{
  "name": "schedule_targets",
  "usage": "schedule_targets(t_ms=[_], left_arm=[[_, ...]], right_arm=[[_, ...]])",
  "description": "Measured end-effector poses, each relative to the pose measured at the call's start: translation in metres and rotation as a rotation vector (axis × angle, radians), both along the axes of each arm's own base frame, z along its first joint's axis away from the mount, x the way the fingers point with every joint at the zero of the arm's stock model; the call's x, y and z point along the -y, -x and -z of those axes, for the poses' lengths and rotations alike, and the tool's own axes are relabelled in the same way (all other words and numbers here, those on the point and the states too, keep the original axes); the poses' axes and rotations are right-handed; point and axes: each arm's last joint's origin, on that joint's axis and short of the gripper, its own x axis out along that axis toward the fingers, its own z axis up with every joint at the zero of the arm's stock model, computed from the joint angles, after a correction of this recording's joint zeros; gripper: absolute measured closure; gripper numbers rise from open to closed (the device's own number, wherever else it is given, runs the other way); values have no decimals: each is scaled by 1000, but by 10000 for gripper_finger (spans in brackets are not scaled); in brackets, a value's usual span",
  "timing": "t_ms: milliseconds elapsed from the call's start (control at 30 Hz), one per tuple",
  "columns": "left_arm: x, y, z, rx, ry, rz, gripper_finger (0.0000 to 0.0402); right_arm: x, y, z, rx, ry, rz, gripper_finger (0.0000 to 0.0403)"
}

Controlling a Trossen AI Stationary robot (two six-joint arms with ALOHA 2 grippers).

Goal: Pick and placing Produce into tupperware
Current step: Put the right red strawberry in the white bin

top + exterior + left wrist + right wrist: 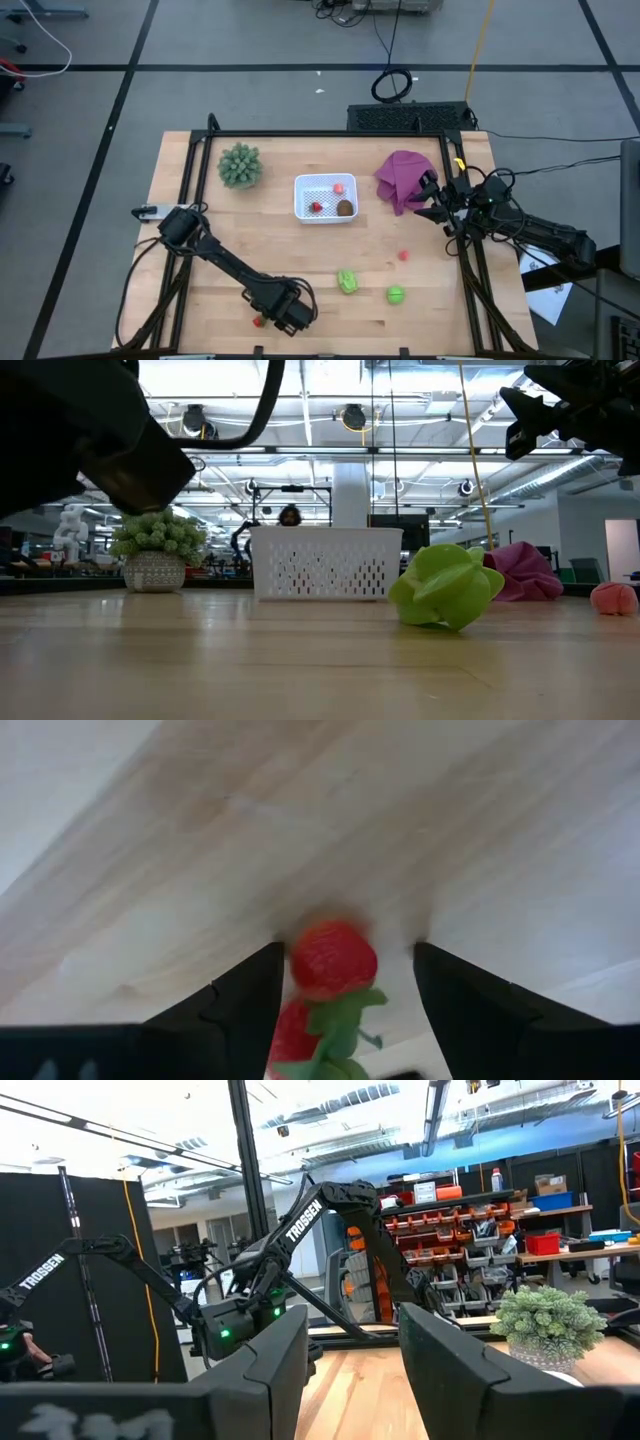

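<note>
Tupperware (302, 210) sitting mid-table, already holding 3 pieces: 2 red, 1 brown. Left gripper (270, 315) working at the table's near edge, jaws spread around a strawberry (332, 960) (not yet pinching). Leafy green (347, 281), green ball (395, 294), pink bit (404, 255) remaining on open wood. Right gripper (432, 195) waiting beside the purple cloth (400, 175), jaws parted.

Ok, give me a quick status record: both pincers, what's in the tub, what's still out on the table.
left pincer: open, fingers either side of a red strawberry at the table's front edge
right pincer: open, waiting by the purple cloth, off the table top
tub: white, holds a red piece, a pink piece and a brown oval
still out: leafy green piece, round green piece, small red piece
</note>
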Motion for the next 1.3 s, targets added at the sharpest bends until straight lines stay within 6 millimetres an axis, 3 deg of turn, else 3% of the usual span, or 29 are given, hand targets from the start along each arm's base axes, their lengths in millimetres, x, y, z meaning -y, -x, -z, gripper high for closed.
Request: schedule_targets(t_ms=[400,767,967,1300], left_arm=[[-1,1,5,13,17,6,172],[-3,1,6,7,19,9,270],[-4,0,6,1,16,9,280],[-28,-1,-20,64,-86,-3,280]], right_arm=[[0,0,0,1,1,0,252],[0,0,0,1,1,0,252],[0,0,0,1,1,1,252],[0,0,0,1,0,0,252]])
